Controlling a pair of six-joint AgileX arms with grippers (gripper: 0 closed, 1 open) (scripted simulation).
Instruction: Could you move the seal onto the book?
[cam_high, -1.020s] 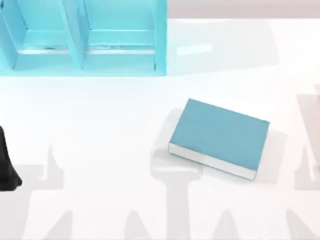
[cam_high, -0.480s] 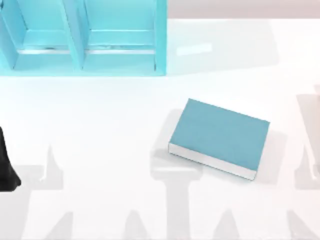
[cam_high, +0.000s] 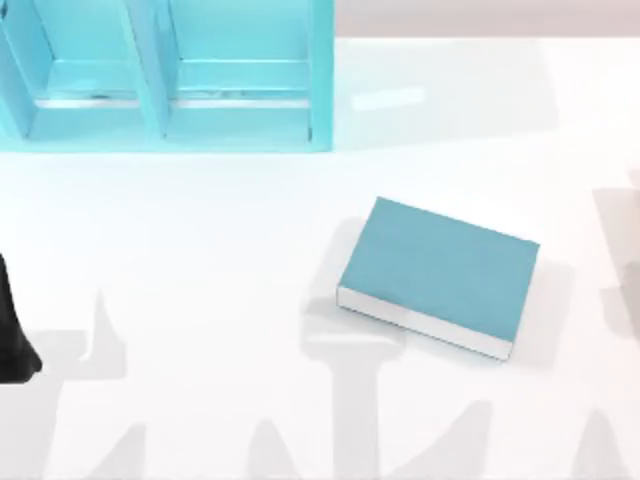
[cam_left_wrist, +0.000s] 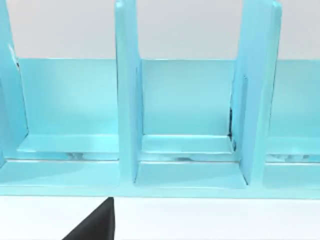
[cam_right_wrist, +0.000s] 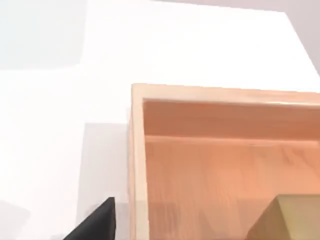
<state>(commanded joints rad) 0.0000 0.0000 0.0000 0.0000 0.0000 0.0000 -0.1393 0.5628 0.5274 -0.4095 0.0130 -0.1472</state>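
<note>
Left arm: parked at the table's left edge, dark body (cam_high: 12, 335) partly in frame.
Left gripper: one dark fingertip (cam_left_wrist: 97, 224) visible in wrist view.
Right gripper: one dark fingertip (cam_right_wrist: 97, 222) visible likewise.

Seal (cam_right_wrist: 290, 217) cut off at right wrist view's edge inside wooden box (cam_right_wrist: 137, 165), itself cropped. Shelf unit (cam_high: 160, 75) clipped above book (cam_high: 440, 272). Left arm (cam_high: 12, 330) mostly out of frame.
</note>
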